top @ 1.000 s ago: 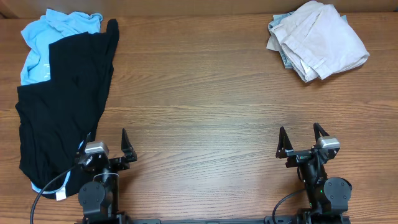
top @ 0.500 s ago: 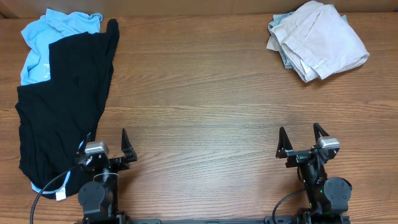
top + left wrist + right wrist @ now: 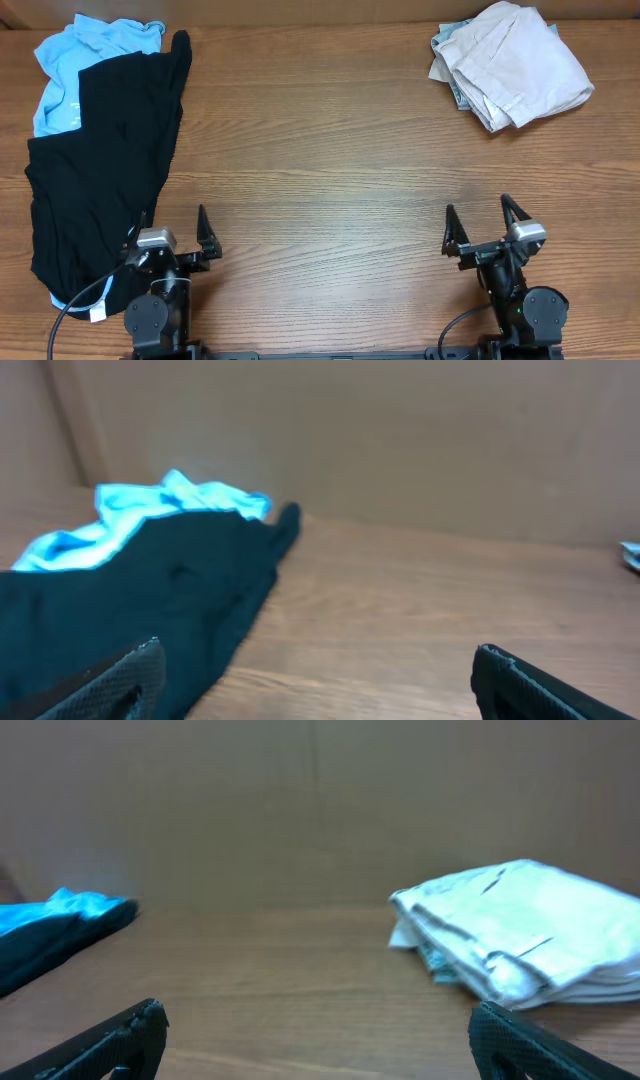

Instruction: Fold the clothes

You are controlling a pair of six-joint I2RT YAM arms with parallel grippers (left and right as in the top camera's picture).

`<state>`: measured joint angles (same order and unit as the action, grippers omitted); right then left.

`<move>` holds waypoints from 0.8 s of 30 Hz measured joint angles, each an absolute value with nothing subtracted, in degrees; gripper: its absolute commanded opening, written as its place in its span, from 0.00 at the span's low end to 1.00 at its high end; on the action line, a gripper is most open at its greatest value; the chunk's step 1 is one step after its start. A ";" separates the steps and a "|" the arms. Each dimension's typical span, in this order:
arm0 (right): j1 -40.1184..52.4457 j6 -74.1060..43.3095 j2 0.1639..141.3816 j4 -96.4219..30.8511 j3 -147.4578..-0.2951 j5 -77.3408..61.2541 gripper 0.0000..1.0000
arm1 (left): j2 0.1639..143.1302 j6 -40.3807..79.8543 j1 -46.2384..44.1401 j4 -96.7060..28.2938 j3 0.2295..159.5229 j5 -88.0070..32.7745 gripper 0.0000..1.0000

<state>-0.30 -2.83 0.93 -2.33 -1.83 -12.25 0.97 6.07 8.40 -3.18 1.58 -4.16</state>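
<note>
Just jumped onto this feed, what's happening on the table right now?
Nothing is being handled at the moment. Both arms sit at the near edge of the table, with the left gripper and the right gripper open and empty. The black garment lies spread out and unfolded on the left side, partly covering a light blue T-shirt at the far left corner. A bundled beige pile sits at the far right. Folding of the black garment has not yet begun.
</note>
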 measured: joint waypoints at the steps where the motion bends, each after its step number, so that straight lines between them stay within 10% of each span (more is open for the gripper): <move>1: -0.27 -2.85 1.10 -3.90 -2.87 -13.41 1.00 | 0.95 6.26 8.40 -4.93 2.59 -4.84 1.00; 24: -0.27 -3.73 60.20 -57.52 -79.02 -24.88 1.00 | 52.07 7.16 8.40 -66.72 78.24 -9.63 1.00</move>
<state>-0.27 -3.73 60.20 -57.52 -79.02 -24.88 52.07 7.16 8.40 -66.72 78.24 -9.63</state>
